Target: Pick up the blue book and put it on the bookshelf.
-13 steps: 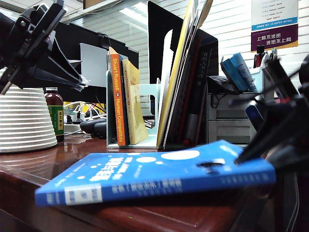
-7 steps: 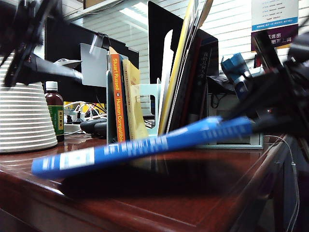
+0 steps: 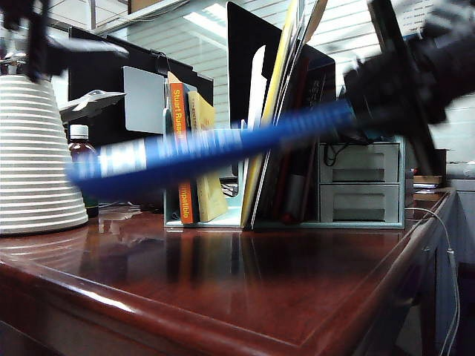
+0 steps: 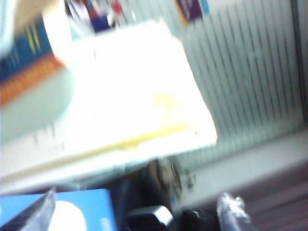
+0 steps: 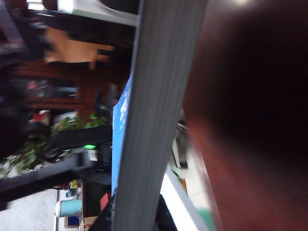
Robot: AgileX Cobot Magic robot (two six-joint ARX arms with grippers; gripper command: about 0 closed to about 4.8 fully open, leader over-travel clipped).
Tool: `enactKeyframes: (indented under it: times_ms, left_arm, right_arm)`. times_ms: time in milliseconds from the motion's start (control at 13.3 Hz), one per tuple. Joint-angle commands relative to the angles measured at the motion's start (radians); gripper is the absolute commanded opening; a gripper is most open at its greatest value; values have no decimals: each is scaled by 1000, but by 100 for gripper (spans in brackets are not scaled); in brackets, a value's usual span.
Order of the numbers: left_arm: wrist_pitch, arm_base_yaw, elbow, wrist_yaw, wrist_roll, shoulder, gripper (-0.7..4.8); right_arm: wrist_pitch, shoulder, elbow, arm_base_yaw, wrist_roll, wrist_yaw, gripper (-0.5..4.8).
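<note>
Exterior view is showing the blue book (image 3: 215,148) hanging in the air, its long axis slanting from lower left up to the right, where the right gripper (image 3: 371,96) is pinching its upper end. Behind it, at frame centre, the bookshelf (image 3: 356,189) is standing on the dark wooden desk (image 3: 223,282). Far upper left, the left gripper (image 3: 44,41) is blurring; in its wrist view its fingers (image 4: 231,211) are spreading wide, empty. Striped blinds are backing the room.
</note>
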Motion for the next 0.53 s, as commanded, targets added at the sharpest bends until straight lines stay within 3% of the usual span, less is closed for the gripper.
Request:
enactKeyframes:
  times_ms: [75, 302, 528]
  left_arm:
    - [11, 82, 2, -21, -5, -63, 479]
    - [-11, 179, 2, 51, -37, -128, 479]
    - [-50, 227, 2, 58, -37, -156, 479]
  right_arm:
    - [57, -14, 77, 3, 16, -112, -6]
    - [65, -14, 159, 19, 44, -121, -6]
    - [136, -13, 237, 49, 72, -116, -6]
